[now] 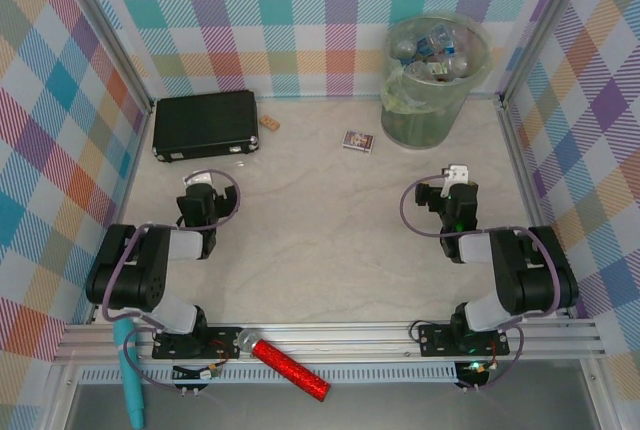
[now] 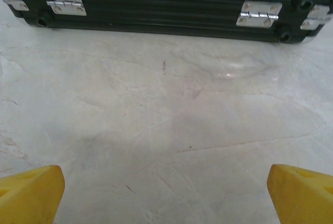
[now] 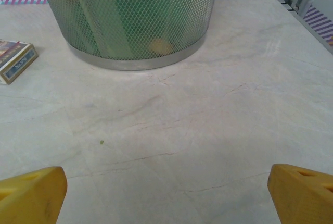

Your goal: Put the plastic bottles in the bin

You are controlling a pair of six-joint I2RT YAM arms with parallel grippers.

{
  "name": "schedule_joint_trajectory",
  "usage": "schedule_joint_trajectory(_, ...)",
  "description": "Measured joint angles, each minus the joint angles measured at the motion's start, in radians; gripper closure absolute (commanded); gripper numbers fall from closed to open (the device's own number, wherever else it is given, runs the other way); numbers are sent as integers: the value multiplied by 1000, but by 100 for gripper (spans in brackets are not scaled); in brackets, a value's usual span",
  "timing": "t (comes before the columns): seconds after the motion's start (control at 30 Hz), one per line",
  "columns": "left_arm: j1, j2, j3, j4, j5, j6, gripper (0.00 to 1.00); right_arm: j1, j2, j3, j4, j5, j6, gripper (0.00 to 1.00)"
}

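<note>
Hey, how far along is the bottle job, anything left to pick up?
Done: plastic bottles sit piled in the bin. In hand: nothing; the left gripper and right gripper are both open and empty. Left: seemingly nothing; on the table lie a black case, a small printed box and a tan scrap, none a bottle.

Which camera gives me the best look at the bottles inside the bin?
Top external: it looks down into the bin, bottles piled at its mouth. Right wrist gives its lower mesh wall, green shapes blurred behind. Left wrist faces the black case.
</note>
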Motion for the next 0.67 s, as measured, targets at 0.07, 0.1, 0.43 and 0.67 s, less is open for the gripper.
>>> schedule_joint_trajectory(0.07, -10, 18, -9, 23, 8, 14, 1, -6, 15, -7, 6, -16, 0, 1)
schedule_joint_trajectory(0.1, -14, 20, -8, 29, 11, 18, 0, -7, 19, -6, 8, -18, 0, 1)
schedule_joint_trajectory(0.43, -16, 20, -6, 81, 18, 29, 1, -21, 20, 30, -18, -32, 9, 1)
schedule_joint_trajectory(0.67, -16, 20, -6, 80, 20, 33, 1, -22, 20, 30, -18, -34, 12, 1)
